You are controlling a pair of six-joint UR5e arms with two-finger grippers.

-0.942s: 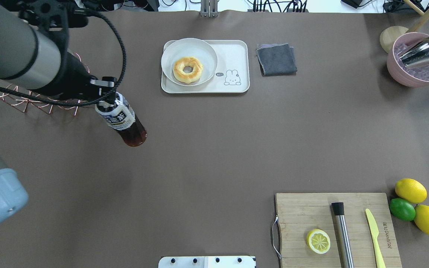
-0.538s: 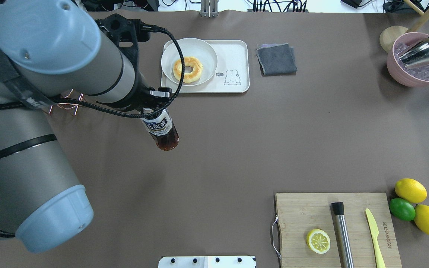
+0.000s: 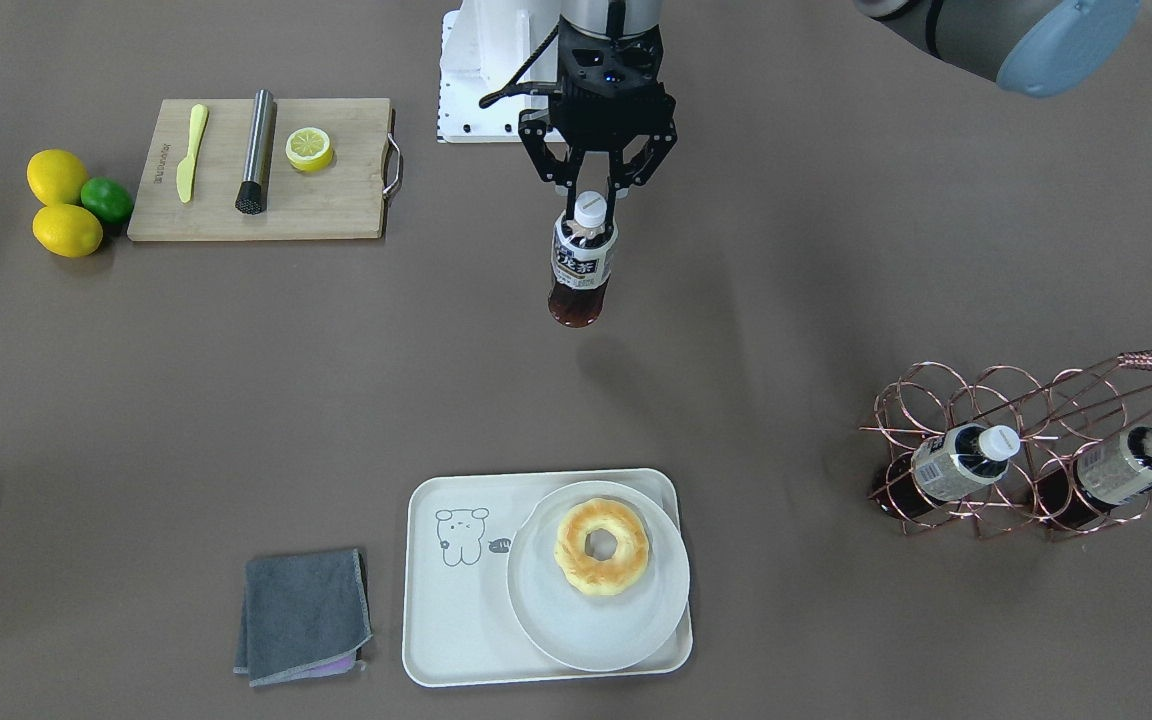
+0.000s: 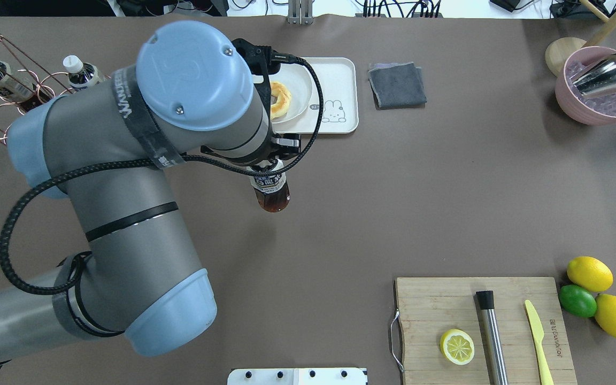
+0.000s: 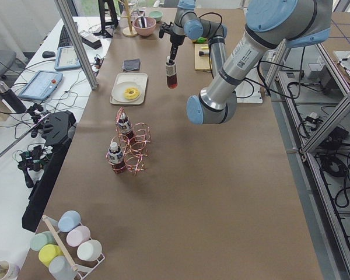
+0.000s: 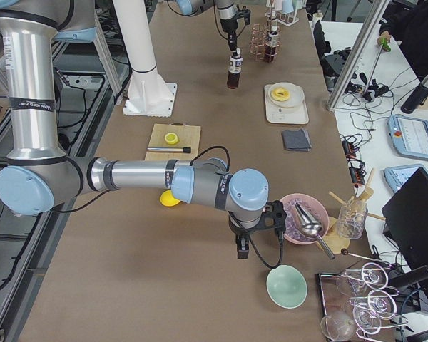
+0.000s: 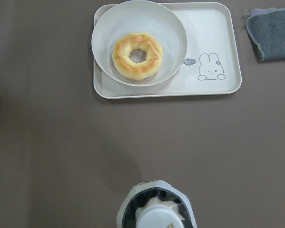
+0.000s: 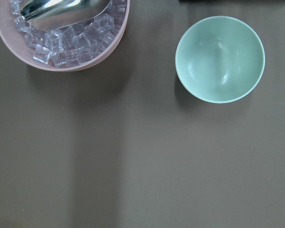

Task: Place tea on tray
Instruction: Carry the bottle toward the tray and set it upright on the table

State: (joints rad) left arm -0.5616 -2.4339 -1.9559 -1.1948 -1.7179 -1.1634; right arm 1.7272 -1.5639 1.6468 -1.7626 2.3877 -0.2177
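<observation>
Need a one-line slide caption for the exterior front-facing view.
Left claw holds the tea bottle above the table, short of the tray bearing a plated doughnut.

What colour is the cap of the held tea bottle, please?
White cap on the tea bottle; best in the front-facing view.

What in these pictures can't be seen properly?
Overhead: the left arm covers much of the plate and the top of the tea.
Left wrist: bottom edge crops the tea; only its cap end shows.
The right gripper: only in the right side view, too small; open or shut unclear.
</observation>
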